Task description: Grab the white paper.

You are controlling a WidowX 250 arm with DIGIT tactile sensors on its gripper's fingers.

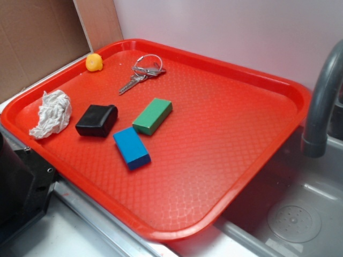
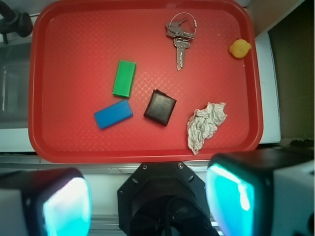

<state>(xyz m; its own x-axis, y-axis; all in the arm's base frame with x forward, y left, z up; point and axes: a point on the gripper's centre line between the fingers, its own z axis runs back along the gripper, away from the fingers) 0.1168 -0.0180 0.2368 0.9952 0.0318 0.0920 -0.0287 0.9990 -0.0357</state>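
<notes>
- The red tray (image 1: pixel 257 160) held everything; the white paper (image 1: pixel 52 113) lay near one corner of it, close to the rim, just beside the black block (image 1: pixel 97 120) but apart from it.
- The gripper (image 2: pixel 147 196) hung high above the tray's near edge, well away from the paper; its two pads stood wide apart with nothing between them.
- The paper looked light, soft and springy, a crumpled wad that would likely squash rather than slip, so a pinch across its fuller, bulkier end seemed the safest hold.
- Its long axis ran slantwise toward the nearby tray rim, tapering to a thinner tail at one end.
</notes>
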